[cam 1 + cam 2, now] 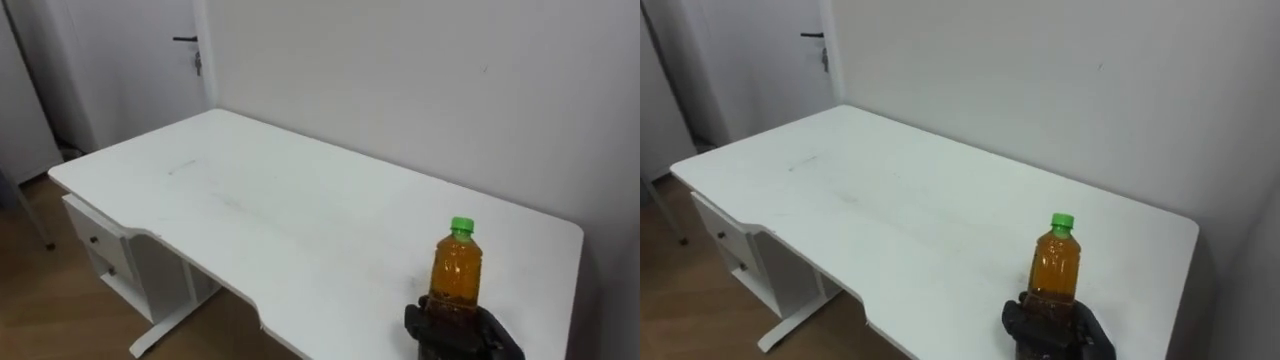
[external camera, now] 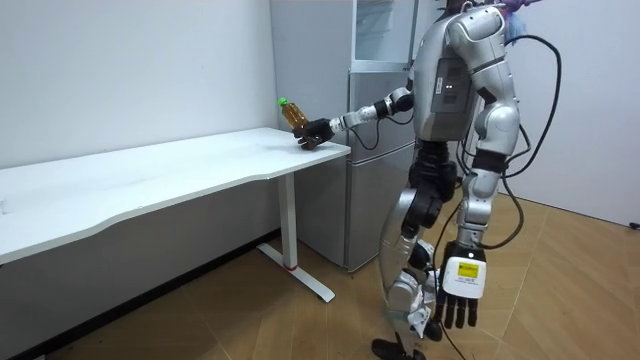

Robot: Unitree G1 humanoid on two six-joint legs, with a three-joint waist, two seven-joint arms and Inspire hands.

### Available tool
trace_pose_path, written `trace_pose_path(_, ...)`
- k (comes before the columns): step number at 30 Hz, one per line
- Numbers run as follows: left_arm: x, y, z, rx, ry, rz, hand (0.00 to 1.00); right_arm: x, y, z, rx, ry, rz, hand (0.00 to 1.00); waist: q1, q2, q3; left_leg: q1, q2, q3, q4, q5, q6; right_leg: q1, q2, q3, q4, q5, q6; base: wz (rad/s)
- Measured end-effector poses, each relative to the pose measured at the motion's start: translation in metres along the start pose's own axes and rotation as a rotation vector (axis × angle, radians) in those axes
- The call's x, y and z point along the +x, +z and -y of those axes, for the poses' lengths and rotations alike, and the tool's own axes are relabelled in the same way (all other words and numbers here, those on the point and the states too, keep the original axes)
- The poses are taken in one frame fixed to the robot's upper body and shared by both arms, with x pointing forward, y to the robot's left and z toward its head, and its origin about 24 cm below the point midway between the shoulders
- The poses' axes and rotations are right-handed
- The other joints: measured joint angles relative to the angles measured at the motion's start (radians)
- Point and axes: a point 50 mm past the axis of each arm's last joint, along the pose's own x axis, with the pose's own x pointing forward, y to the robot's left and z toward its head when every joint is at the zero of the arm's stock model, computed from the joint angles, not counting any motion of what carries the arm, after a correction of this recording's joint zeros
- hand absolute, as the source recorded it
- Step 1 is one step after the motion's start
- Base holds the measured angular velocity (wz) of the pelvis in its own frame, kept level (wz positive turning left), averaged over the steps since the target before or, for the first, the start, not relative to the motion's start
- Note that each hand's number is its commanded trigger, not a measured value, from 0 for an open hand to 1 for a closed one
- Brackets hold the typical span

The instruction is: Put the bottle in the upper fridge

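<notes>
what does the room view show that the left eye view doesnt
Room view, beyond the left eye view: the grey fridge standing by the end of the table, and the left hand hanging open at the robot's side.

Left eye view, beyond the room view: a door past the table's far end and a drawer unit under it.

Both: the white table and the green-capped bottle of amber drink, tilted at the table's end, with the right hand curled round its base.

You've got your right hand [image 1: 1080, 338] curled round the bottom of the bottle [image 1: 1053, 265], tilted, green cap [image 1: 1063, 221] on, by the white surface's [image 1: 890, 200] near edge.
</notes>
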Motion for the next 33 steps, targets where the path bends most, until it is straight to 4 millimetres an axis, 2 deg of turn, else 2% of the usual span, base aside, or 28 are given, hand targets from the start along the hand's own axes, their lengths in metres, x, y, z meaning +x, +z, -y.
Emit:
trace_pose_path(7,0.002,0.013,-0.006,0.004,0.013,0.046,0.0,-0.003,0.012,-0.01,-0.055,0.095,0.018,1.0,-0.045,-0.008,-0.0041,0.006,0.005,0.028,-0.01,0.0,0.002,-0.008,0.001,0.03,0.004,0.001,-0.001,-0.07)
trace_pose_path(12,0.003,0.019,-0.008,0.008,0.008,0.051,0.0,-0.005,0.023,-0.02,-0.055,0.147,0.059,1.0,-0.059,-0.017,-0.0043,0.052,0.011,0.059,-0.035,0.0,0.002,0.016,0.002,0.054,0.001,0.001,-0.001,-0.17)
trace_pose_path(13,0.003,0.02,-0.009,0.007,0.009,0.052,0.0,-0.005,0.028,-0.023,-0.071,0.159,0.078,1.0,-0.074,-0.021,-0.007,0.056,0.011,0.059,-0.035,0.0,0.002,0.02,0.002,0.054,-0.001,0.001,-0.001,-0.05)
trace_pose_path(15,0.004,0.022,-0.01,-0.001,0.011,0.057,0.0,-0.008,0.039,-0.028,-0.111,0.185,0.114,1.0,-0.077,-0.024,-0.0074,0.068,0.012,0.071,-0.048,0.001,0.002,0.021,0.002,0.065,-0.001,0.001,-0.001,-0.15)
trace_pose_path(17,0.004,0.024,-0.011,-0.002,0.012,0.057,0.0,-0.012,0.053,-0.035,-0.153,0.227,0.172,1.0,-0.098,-0.027,-0.0095,0.075,0.013,0.077,-0.049,0.001,0.002,0.026,0.002,0.07,-0.001,0.001,0.0,-0.09)
trace_pose_path(20,0.006,0.026,-0.011,-0.001,0.005,0.043,0.0,-0.018,0.066,-0.044,-0.174,0.293,0.222,1.0,-0.106,-0.032,-0.009,0.082,0.013,0.085,-0.053,0.0,0.002,0.027,0.003,0.078,-0.001,0.002,0.0,-0.08)
trace_pose_path(23,0.007,0.023,-0.01,-0.002,-0.007,0.024,0.0,-0.02,0.07,-0.048,-0.176,0.336,0.237,1.0,-0.106,-0.037,-0.0116,0.092,0.015,0.098,-0.06,0.0,0.002,0.022,0.003,0.094,0.0,0.002,0.0,-0.13)
trace_pose_path(27,0.006,0.019,-0.012,-0.01,-0.006,0.013,0.0,-0.026,0.082,-0.053,-0.181,0.367,0.264,1.0,-0.117,-0.035,-0.0108,0.095,0.017,0.104,-0.063,0.0,0.003,0.021,0.009,0.118,-0.004,0.009,0.001,-0.11)
trace_pose_path(33,0.006,0.018,-0.017,-0.041,0.013,0.022,0.0,-0.039,0.114,-0.054,-0.182,0.386,0.396,1.0,-0.128,-0.03,-0.0084,0.113,0.02,0.116,-0.07,-0.001,0.003,0.025,0.019,0.146,-0.011,0.014,0.0,-0.1)
